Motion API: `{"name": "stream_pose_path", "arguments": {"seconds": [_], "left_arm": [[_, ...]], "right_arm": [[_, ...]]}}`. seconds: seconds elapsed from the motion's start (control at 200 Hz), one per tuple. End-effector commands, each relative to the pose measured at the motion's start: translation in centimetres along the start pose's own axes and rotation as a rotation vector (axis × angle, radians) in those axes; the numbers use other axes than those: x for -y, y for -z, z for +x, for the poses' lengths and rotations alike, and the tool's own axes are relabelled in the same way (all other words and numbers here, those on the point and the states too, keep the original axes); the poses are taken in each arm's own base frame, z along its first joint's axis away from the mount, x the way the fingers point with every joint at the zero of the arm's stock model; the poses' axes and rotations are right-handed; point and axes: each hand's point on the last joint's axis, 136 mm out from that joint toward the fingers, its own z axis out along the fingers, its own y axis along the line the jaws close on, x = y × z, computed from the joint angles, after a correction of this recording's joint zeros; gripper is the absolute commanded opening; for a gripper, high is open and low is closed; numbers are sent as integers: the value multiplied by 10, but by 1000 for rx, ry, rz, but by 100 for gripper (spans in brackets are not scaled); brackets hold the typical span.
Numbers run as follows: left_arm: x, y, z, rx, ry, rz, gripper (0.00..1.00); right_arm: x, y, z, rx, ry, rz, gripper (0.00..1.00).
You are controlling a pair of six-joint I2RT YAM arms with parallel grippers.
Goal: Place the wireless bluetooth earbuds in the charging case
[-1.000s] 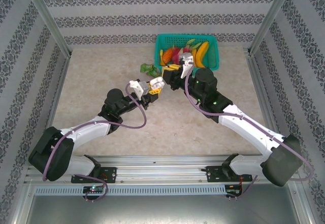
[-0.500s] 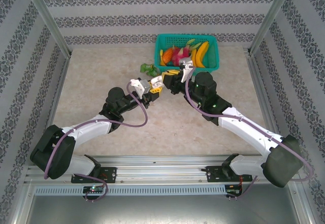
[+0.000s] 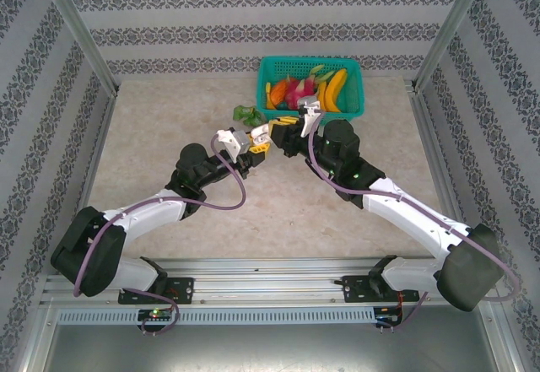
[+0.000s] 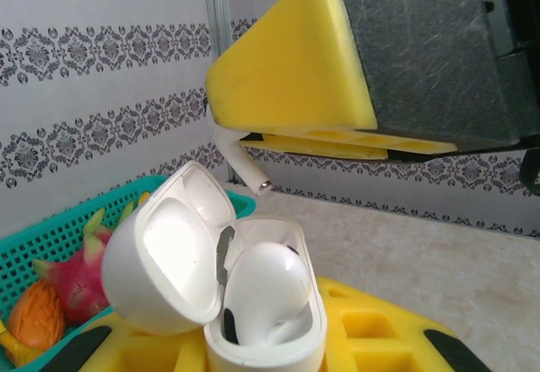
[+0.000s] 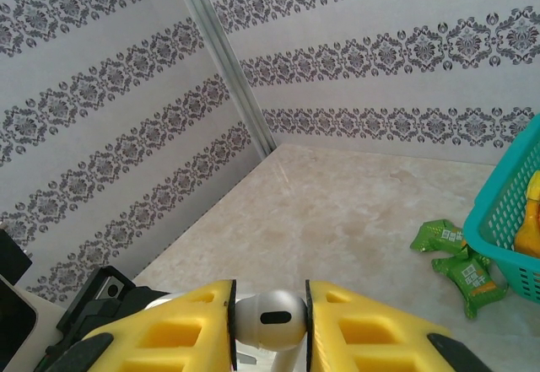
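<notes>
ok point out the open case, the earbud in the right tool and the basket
open case [image 4: 169, 254]: left wrist view, inside of its lid
held earbud [image 5: 270, 317]: right wrist view, its rounded head
basket [image 5: 506, 220]: right wrist view, its mesh side wall

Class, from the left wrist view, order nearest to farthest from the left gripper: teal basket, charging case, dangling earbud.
1. The charging case, gripped by the left gripper.
2. The earbud, hanging just above.
3. The teal basket, behind, far left.
</notes>
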Motion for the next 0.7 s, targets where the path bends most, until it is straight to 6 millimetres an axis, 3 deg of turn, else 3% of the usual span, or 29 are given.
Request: {"name": "stream_pose_path", "arguments": {"seconds": [0.0, 0.694], "left_arm": [[-6, -2, -15, 40, -7, -3, 0], [-8, -3, -16, 44, -6, -13, 0]], "right_arm": [[-5, -2, 0, 5, -8, -24, 25], [5, -10, 20, -46, -31, 10, 24]]}}
